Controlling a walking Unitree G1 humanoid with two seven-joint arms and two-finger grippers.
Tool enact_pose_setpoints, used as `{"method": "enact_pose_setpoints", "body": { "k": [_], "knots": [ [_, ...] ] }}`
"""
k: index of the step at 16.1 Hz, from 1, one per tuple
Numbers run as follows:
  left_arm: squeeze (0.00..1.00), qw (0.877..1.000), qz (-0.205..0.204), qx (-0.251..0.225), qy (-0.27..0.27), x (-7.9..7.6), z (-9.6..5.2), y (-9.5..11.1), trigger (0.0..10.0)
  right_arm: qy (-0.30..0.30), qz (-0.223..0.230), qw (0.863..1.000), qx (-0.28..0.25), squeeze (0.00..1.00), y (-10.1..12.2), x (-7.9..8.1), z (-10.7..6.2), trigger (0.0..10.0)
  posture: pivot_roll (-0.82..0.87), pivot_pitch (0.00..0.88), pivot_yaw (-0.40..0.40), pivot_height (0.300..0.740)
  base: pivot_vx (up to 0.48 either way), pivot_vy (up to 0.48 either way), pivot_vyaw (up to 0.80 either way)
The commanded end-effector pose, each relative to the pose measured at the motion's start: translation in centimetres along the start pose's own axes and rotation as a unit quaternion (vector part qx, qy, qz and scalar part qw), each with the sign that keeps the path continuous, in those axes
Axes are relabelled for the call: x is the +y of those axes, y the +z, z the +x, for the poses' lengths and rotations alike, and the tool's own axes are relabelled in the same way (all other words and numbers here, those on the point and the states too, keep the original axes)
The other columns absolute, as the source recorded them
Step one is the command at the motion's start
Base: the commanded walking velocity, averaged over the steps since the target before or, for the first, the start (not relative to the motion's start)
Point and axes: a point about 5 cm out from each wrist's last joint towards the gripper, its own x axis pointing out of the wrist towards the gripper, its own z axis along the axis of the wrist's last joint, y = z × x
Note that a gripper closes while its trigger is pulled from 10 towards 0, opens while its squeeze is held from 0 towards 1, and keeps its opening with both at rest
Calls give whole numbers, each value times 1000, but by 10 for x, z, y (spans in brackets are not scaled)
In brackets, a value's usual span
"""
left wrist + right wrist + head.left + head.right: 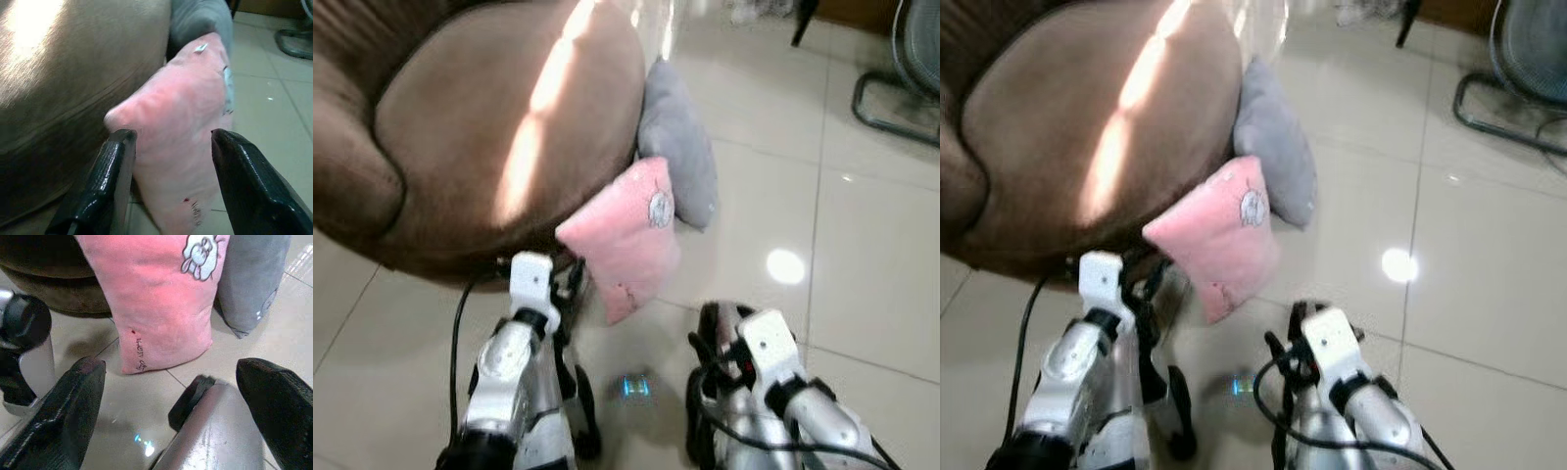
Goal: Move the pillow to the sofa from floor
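While head views hide it | left end effector (168, 183) brackets pink pillow (181, 127)

Pink pillow (625, 235) with white rabbit patch, tilted on floor, leaning against brown sofa (460, 127) front.

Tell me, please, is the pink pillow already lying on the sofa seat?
No, the pink pillow stands on the floor, leaning against the sofa.
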Motion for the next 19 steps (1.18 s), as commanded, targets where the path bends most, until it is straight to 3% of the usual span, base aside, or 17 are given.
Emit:
{"method": "enact_pose_setpoints", "body": {
  "k": [1, 6, 11, 15, 19],
  "knots": [
    [0, 1000, 8, 20, 3, 1, -4, -6, 10000, -12, -4, 1000, 14, 0, -8, 0, 0, 10000, -100, 252, 61, 482, 0, 0, 0],
    [0, 999, 27, 14, 8, 1, 7, 5, 10000, -37, -4, 999, 6, 0, -10, -5, 7, 10000, -102, 222, 81, 482, 0, 0, 0],
    [0, 999, 26, 30, 12, 4, 24, 6, 10000, -44, -5, 999, 0, 0, -9, -10, 14, 10000, -107, 215, 85, 482, 298, 0, 0],
    [0, 999, -4, 42, 10, 4, 28, 0, 10000, -38, -22, 999, -9, 0, -6, -13, 15, 10000, -117, 218, 73, 482, 240, 0, -342],
    [0, 992, -12, 124, 34, 15, 22, -22, 10000, -10, -26, 1000, -5, 0, -9, -16, 13, 10000, -128, 234, 57, 482, 0, 0, 0]
  ]
}}
